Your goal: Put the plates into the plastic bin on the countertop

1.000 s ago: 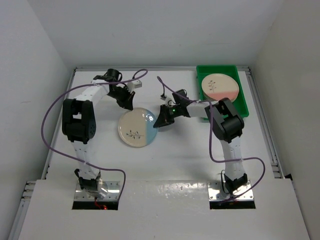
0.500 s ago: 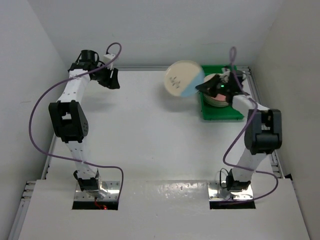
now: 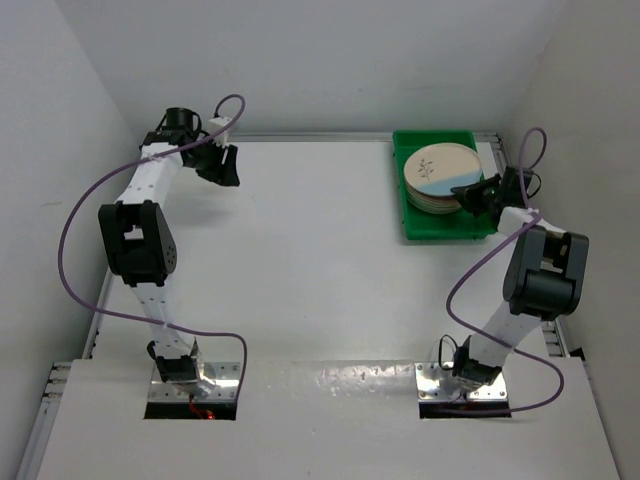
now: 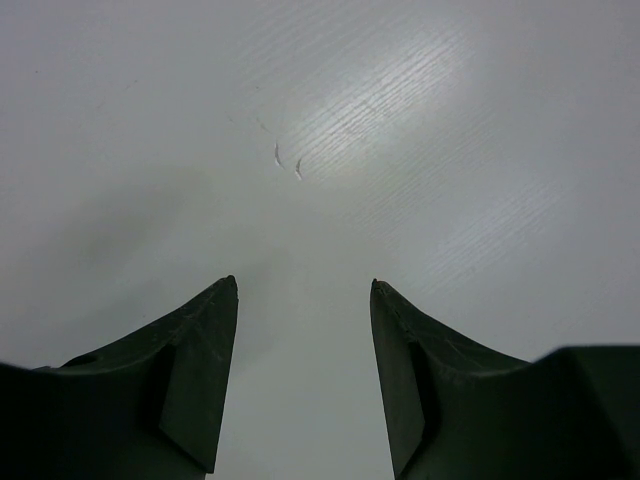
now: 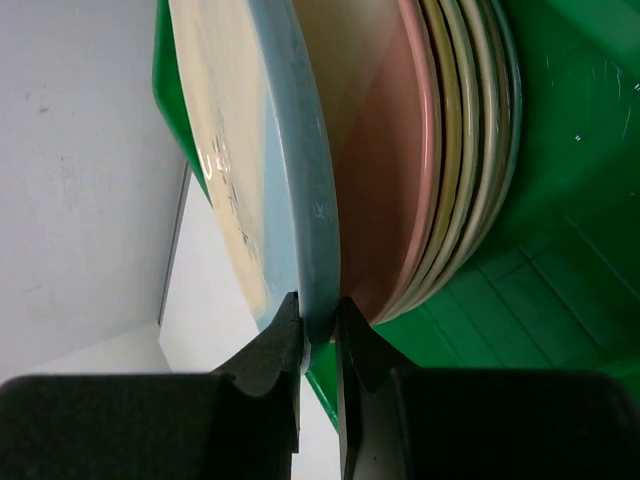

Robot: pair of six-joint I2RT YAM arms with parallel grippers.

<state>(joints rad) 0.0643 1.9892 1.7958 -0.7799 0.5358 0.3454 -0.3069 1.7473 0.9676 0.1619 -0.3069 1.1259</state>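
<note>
White countertop (image 3: 320,260) lay under both arms, with plain pale walls all round. One green bin (image 3: 442,229) sat at its far right corner. All the plates (image 3: 440,172) I could see were piled inside it, one on top of another.

The right gripper (image 5: 319,305) pinched the blue rim of the top plate (image 5: 300,200), with its jaws pressed on both sides of the edge. That plate seemed to lean a little away from the pink one under it. The left gripper (image 4: 303,290) was spread apart and held nothing. It hung over bare countertop near the far left corner, well apart from the bin.

I think these plates were hard and stiff, so they would not bend. They looked smooth and shiny, so they could slip from a thin pinch. They could chip or crack if dropped, and I guess each was a bit heavy. The rim was the best place to hold, because the jaws could fit around it.

I counted one bin and two grippers. In the right wrist view I counted six or seven rims, but they sat too close to be sure.
</note>
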